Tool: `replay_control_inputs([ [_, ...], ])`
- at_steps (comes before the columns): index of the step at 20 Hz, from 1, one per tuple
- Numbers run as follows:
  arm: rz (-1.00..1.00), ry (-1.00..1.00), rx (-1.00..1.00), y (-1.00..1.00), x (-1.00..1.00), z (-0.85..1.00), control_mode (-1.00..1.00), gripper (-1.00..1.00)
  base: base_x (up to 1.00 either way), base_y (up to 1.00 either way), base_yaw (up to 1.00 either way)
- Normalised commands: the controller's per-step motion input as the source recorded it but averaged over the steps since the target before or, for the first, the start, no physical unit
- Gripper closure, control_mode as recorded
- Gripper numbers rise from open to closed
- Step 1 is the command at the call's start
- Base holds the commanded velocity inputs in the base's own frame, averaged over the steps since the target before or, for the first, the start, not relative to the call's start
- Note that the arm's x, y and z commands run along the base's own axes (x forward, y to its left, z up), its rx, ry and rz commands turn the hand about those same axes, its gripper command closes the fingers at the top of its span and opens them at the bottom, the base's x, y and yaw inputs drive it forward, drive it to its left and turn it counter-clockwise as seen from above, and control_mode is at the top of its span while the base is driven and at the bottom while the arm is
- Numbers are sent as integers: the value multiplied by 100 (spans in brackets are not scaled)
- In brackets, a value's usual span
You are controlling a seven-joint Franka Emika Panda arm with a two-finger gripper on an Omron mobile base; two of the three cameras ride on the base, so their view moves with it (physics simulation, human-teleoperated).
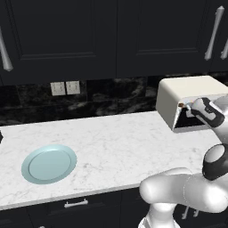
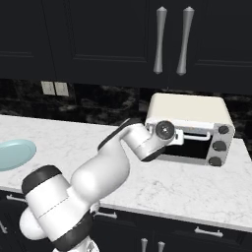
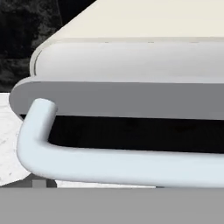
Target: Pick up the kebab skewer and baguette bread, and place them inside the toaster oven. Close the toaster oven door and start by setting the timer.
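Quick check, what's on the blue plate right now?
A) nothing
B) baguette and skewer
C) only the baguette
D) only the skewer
A: in the left base view the blue plate sits bare on the counter, with no food on it, while the arm reaches toward the toaster oven.

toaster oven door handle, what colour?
Pale silver-grey; the handle shows best in the hand view, running across the toaster oven door.

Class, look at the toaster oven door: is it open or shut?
Shut: the door stands upright against the oven, its handle along the top edge.
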Motion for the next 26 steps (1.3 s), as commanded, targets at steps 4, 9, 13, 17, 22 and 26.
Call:
replay_control_inputs([
  [4, 0, 0, -10, 0, 74, 4, -100, -100, 0, 0, 0],
  [9, 0, -1, -9, 0, 25, 0, -100, -100, 0, 0, 0],
  [13, 0, -4, -8, 0, 12, 6, -100, -100, 0, 0, 0],
  [17, 0, -6, -6, 0, -23, 22, -100, -100, 0, 0, 0],
  [22, 0, -5, -4, -14, -60, 20, -100, -100, 0, 0, 0],
  [26, 0, -6, -5, -31, -54, 30, -100, -100, 0, 0, 0],
])
